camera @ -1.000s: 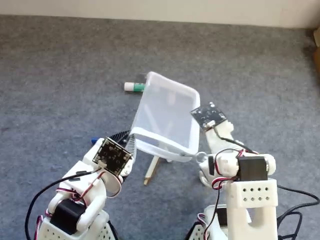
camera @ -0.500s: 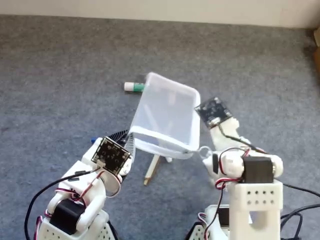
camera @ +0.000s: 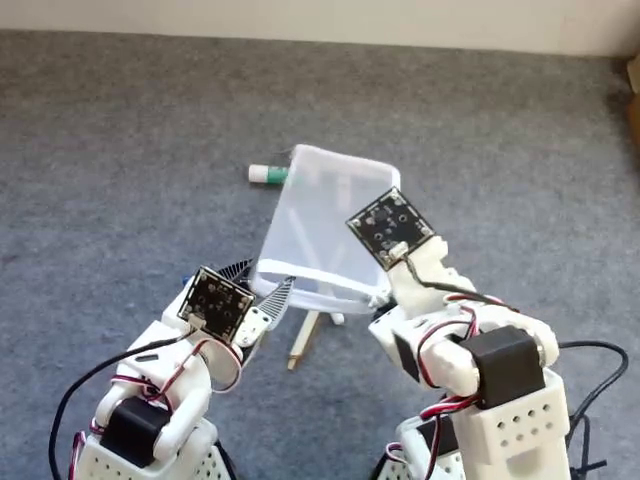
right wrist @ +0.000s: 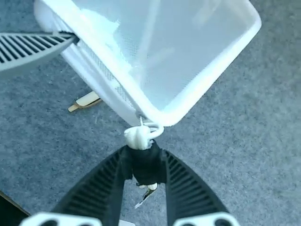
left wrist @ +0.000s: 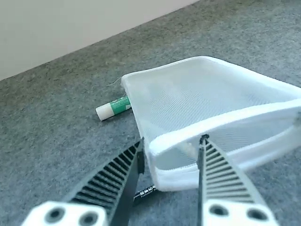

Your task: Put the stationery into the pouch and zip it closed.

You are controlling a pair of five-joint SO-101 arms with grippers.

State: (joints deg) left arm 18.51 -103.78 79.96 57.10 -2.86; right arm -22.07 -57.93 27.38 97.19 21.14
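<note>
The pouch (camera: 320, 220) is held open-mouthed with its near end up off the grey carpet, its mouth towards the arms. In the last second the right arm has swung inward from beside the pouch's near right corner and now stands over that corner. The right pincer (right wrist: 143, 153) is clamped on the zip pull (right wrist: 138, 135) at the end of the mouth. The left pincer (left wrist: 171, 141) has opened at the near left corner. Its fingers are apart and straddle the rim there, one touching the mesh edge. I read this as the start of the zipping stroke: one arm bracing the corner, the other set to draw the pull across. However, the glue stick (camera: 268, 173) lies outside, just beside the pouch's far left corner. A wooden pencil (camera: 305, 340) also juts out from under the near edge. Faint long shapes show through the mesh, but I cannot identify them. Closing now would probably leave stationery out, so loading should come first.
</note>
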